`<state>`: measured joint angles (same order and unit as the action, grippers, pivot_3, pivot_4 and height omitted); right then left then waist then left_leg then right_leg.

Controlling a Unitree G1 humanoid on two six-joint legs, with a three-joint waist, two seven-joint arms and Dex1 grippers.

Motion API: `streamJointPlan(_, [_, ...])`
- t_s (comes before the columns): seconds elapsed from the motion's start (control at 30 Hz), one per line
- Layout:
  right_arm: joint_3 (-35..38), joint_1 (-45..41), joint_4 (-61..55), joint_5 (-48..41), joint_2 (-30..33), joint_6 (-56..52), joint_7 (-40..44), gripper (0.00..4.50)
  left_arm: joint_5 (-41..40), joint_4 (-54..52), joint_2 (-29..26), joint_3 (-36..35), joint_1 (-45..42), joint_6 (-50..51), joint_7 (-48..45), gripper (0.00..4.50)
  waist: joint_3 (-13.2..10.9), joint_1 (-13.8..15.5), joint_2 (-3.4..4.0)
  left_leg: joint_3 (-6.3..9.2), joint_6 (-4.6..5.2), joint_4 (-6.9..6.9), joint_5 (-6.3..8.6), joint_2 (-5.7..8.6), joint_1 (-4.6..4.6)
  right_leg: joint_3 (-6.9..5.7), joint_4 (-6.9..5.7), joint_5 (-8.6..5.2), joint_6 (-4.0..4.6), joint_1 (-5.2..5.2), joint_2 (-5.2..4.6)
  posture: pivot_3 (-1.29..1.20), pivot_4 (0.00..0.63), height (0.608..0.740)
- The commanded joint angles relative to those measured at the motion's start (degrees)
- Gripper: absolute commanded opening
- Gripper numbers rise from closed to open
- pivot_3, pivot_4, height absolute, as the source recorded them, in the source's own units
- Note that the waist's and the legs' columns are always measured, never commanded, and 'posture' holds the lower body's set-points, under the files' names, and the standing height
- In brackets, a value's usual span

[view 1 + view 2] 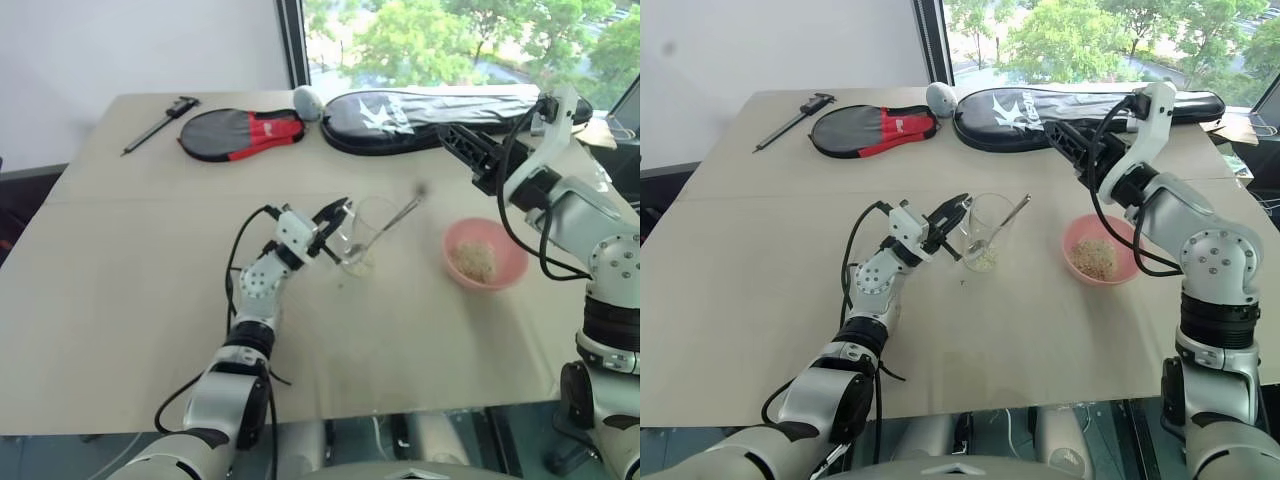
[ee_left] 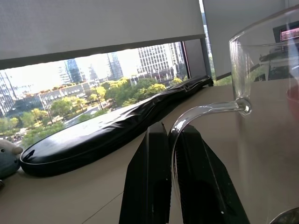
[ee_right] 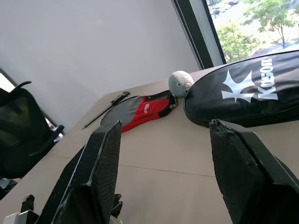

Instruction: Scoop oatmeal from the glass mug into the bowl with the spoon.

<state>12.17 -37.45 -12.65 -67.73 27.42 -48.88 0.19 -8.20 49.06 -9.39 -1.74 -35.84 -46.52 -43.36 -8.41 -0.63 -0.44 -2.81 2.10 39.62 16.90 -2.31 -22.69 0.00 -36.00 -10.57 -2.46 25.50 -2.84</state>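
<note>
The glass mug [image 1: 987, 232] stands near the middle of the table with a little oatmeal [image 1: 983, 260] at its bottom. The spoon [image 1: 1010, 218] rests inside it, handle leaning toward the right. My left gripper [image 1: 955, 215] is shut on the mug's clear handle [image 2: 201, 112], which runs between its black fingers [image 2: 149, 177]. To the right of the mug sits the pink bowl [image 1: 1072, 262] with a small heap of oatmeal [image 1: 1095, 258] in it. My right gripper [image 1: 1052, 130] hangs open above the table behind the bowl, with nothing between its fingers [image 3: 100, 168].
Along the far edge lie a long black racket cover [image 1: 430, 110], a red-and-black cover [image 1: 240, 132], a grey plush toy [image 1: 307, 100] and a black caliper [image 1: 160, 122]. Bare tabletop lies in front of the mug and bowl.
</note>
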Motion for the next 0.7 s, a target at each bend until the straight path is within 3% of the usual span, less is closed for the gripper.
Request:
streamJointPlan(0.03, [2.2, -0.9, -1.9, 0.2, 0.3, 0.5, 1.1, 3.05, -0.2, 1.2, 0.0, 0.2, 0.4, 0.0, -0.3, 1.04, 0.0, 0.0, 0.0, 0.0, 0.0, 0.0, 0.0, 0.0, 0.0, 0.0, 0.0, 0.0, 0.0, 0.0, 0.0, 0.0, 0.15, 0.74])
streamJointPlan(0.2, [2.4, -0.8, -2.0, 0.2, 0.3, 0.3, 1.3, 3.05, -0.3, 1.6, 0.1, 0.2, 0.3, 0.0, -0.7, 3.34, 0.0, 0.0, 0.0, 0.0, 0.0, 0.0, 0.0, 0.0, 0.01, 0.0, 0.0, 0.0, 0.0, 0.0, 0.0, 0.0, 0.15, 0.74])
streamJointPlan(0.23, [2.4, -0.7, -2.1, 0.1, 0.2, 0.3, 1.3, 3.05, -0.3, 1.6, 0.1, 0.2, 0.4, 0.0, -0.7, 3.34, 0.0, 0.0, 0.0, 0.0, 0.0, 0.0, 0.0, 0.0, 0.01, 0.0, 0.0, 0.0, 0.0, 0.0, 0.0, 0.0, 0.15, 0.74])
streamJointPlan(0.27, [2.4, -0.7, -2.1, 0.1, 0.2, 0.3, 1.2, 3.05, -0.3, 1.6, 0.1, 0.1, 0.4, -0.1, -0.6, 4.02, 0.0, 0.0, 0.0, 0.0, 0.0, 0.0, 0.0, 0.0, 0.01, 0.0, 0.0, 0.0, 0.0, 0.0, 0.0, 0.0, 0.15, 0.74])
streamJointPlan(0.33, [2.5, -0.6, -2.1, 0.1, 0.2, 0.3, 1.3, 3.05, -0.1, 1.5, 0.1, 0.1, 0.5, -0.1, -0.4, 4.47, 0.0, 0.0, 0.01, 0.0, 0.0, 0.0, 0.0, 0.0, 0.01, 0.0, 0.0, 0.0, 0.0, 0.0, 0.0, 0.0, 0.15, 0.74])
streamJointPlan(0.7, [2.7, -0.6, -1.9, 0.1, 0.2, 0.2, 1.4, 3.05, 0.7, 1.3, -0.8, 0.4, 2.0, -0.2, 0.4, 4.47, 0.0, -0.1, 0.06, -0.01, 0.0, -0.05, 0.0, 0.0, 0.05, 0.01, 0.0, 0.0, 0.0, 0.0, 0.0, 0.0, 0.15, 0.74])
